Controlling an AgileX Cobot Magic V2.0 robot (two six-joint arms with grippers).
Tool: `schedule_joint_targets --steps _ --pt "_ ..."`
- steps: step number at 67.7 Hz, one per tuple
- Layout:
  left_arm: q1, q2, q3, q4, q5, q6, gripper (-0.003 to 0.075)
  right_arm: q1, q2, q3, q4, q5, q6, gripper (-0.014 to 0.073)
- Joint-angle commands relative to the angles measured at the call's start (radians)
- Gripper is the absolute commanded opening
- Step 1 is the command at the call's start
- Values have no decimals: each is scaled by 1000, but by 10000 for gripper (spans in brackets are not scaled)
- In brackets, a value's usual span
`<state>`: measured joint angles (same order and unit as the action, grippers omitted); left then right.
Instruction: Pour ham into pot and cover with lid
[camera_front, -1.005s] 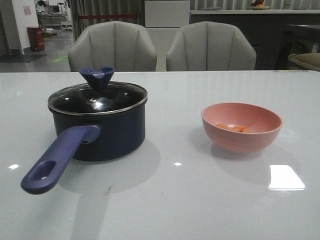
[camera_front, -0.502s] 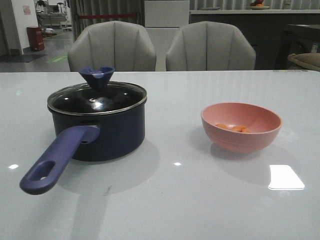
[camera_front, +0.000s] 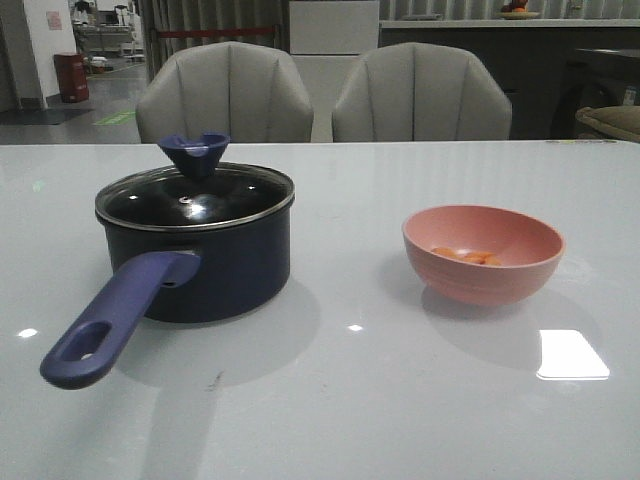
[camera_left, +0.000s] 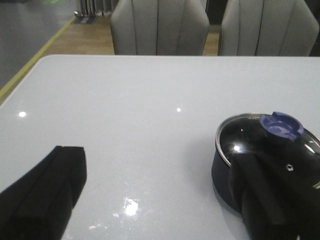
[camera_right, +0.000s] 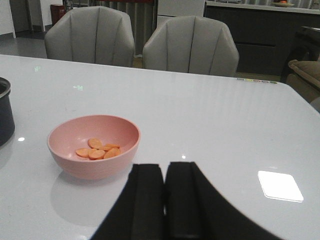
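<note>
If we tip the pink bowl (camera_front: 483, 252) before lifting the glass lid (camera_front: 195, 195) off the navy pot (camera_front: 200, 262), the orange ham (camera_right: 97, 150) slices lying inside it will spill, our left gripper (camera_left: 160, 200) gaping wide, our right gripper (camera_right: 164, 200) closed on nothing.

**No legible text**

No words, brands or numbers can be read anywhere. A small pale sign (camera_front: 54, 19) hangs on the far left wall, but its print is too small and blurred to make out.
</note>
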<state>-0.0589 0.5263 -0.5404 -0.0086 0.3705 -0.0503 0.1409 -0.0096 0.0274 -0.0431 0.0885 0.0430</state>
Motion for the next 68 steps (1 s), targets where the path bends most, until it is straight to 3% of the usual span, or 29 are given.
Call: schedule_joint_targets --steps 1,23,49,68 --pt "-15 108 -114 -48 -4 -13 638 -3 -20 -6 -11 -89 -1 148" --pt "-37 537 -412 -143 165 -13 638 -3 -20 -6 -11 -89 -1 148" --pt "-312 972 -793 -135 326 -28 638 -3 -20 -6 -11 -89 -1 148" --pt "-406 1185 -1062 87 497 -280 638 -3 -20 -6 -11 -89 -1 148"
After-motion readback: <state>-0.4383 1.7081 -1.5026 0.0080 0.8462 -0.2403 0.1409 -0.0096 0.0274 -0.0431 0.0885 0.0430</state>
